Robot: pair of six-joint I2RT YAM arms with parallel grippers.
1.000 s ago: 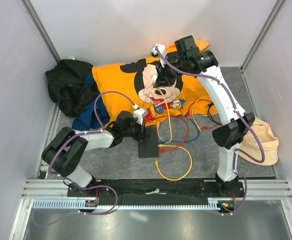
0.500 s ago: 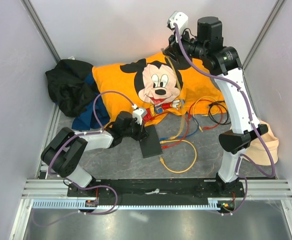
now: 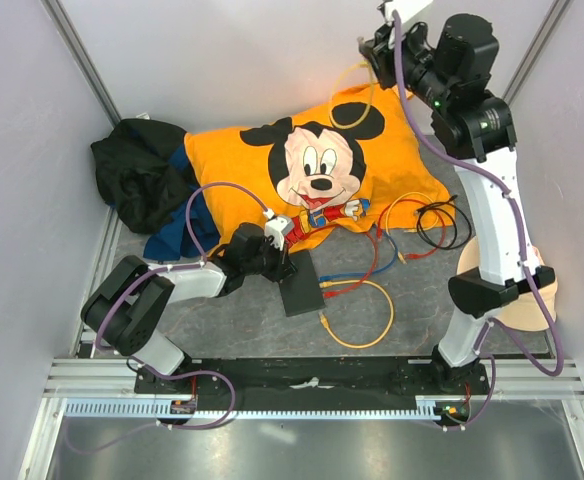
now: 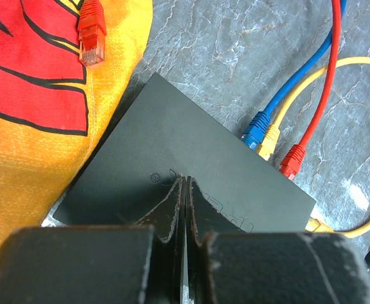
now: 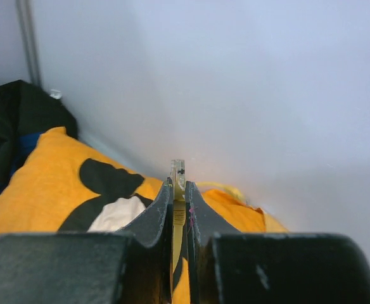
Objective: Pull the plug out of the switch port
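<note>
Pinning, overhead view: left gripper (image 3: 275, 252) shut on nothing, pressed on the switch (image 3: 302, 287), at 6 o'clock of the Mickey Mouse pillow (image 3: 312, 170).
Raised, overhead view: right gripper (image 3: 375, 47) high at 1 o'clock of the pillow, clamped on the end of a yellow cable (image 3: 338, 92); slack loop draped below.
Switch, left wrist view: fingertips (image 4: 172, 199) pressed together on the dark lid; blue plug (image 4: 256, 123), yellow plug (image 4: 268, 138) and red plug (image 4: 293, 161) along its 3 o'clock edge, seating hard to tell.
Plug, right wrist view: plug (image 5: 178, 170) nipped between closed fingertips, clear of any port, at 12 o'clock above the pillow.
Risk, slip: narrow pinch on a small plug; likely to drop if jerked.
Risk, snag: trailing cable could catch the other leads and drag the switch from under the left fingers.
</note>
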